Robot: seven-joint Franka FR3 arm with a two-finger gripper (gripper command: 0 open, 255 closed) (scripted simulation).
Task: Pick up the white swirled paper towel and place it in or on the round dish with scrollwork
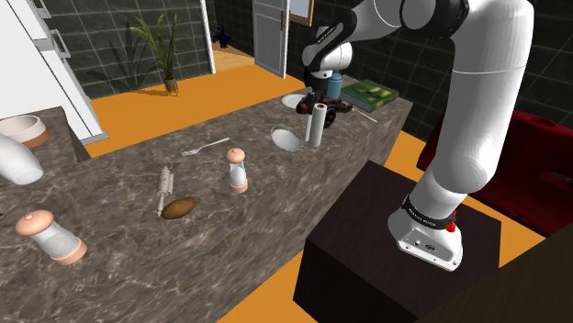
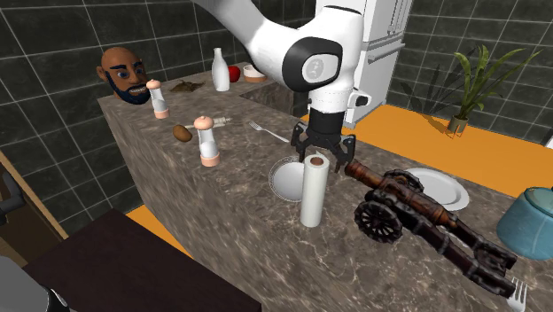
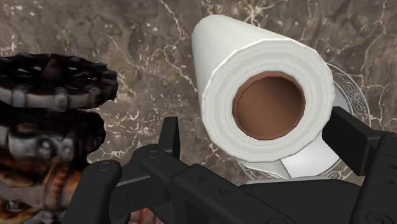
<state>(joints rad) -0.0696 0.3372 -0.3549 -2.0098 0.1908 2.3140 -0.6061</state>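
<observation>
Black fingers (image 3: 170, 135) of the gripper (image 3: 261, 137) stand apart, clasping nothing, spread wider than the white paper towel roll (image 3: 219, 57) at whose top they hover. We see the roll standing upright on the dark veined counter (image 2: 213, 222), just beside the round dish (image 2: 284, 182) with scrollwork along its rim. On the roll's other side a toy cannon (image 2: 416, 217) with spoked wheels lies on the counter, near the roll but apart from it.
</observation>
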